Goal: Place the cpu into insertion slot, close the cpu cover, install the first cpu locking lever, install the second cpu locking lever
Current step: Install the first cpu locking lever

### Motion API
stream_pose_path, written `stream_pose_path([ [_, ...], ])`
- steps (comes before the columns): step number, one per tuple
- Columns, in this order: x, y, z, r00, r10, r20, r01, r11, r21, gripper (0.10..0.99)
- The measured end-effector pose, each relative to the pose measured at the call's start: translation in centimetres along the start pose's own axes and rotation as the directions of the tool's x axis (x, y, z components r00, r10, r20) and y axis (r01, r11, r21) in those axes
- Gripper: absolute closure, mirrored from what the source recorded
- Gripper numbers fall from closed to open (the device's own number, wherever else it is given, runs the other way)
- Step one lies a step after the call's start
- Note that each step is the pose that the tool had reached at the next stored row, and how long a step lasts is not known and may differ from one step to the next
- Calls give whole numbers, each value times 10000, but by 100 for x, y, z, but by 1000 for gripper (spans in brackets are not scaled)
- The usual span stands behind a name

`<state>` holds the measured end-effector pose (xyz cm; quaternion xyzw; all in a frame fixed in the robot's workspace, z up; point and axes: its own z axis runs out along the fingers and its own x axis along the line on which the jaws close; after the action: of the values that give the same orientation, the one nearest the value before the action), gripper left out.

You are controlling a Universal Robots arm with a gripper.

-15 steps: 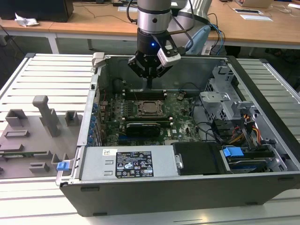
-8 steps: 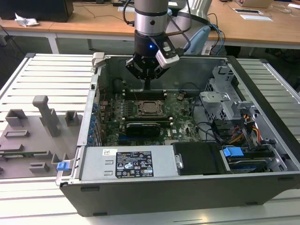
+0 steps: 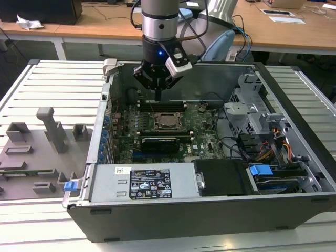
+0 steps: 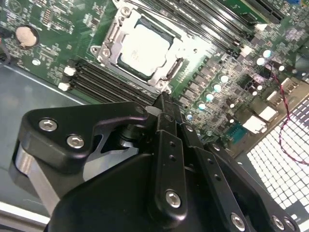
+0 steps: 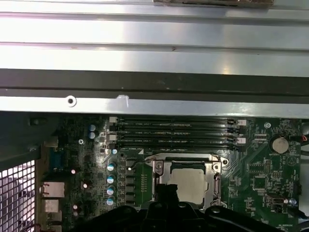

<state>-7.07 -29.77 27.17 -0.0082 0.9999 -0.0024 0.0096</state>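
Black claw (image 4: 161, 102), tips pressed together on nothing, hangs low over the green board (image 4: 48, 53). Just beyond your tips lies the one cpu (image 4: 145, 48), pale silver, seated in the single slot (image 4: 160, 30), its one cover (image 4: 166, 78) flat around it. In the exterior view the chip sits below the claw, slightly toward that view's right.

Socket access: open from above, boxed in on the sides.
Exterior view, clock from the insertion slot (image 3: 157, 121): memory slots (image 3: 160, 106) at 12 with the gripper (image 3: 157, 97) hanging over them, black block (image 3: 160, 143) at 6, drive cage (image 3: 247, 113) and cables (image 3: 236, 144) at 3, case wall (image 3: 101, 142) at 9.
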Motion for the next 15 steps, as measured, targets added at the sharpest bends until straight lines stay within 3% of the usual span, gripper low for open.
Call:
stream_pose_path([
  [4,51,-13,34,10000,0,-1,0,10000,1,976],
  [8,168,-15,49,10000,0,-1,0,10000,1,976],
  [10,269,-18,68,10000,-1,0,1,10000,1,976],
  [15,380,-16,99,10000,-12,-1,12,10000,1,976],
])
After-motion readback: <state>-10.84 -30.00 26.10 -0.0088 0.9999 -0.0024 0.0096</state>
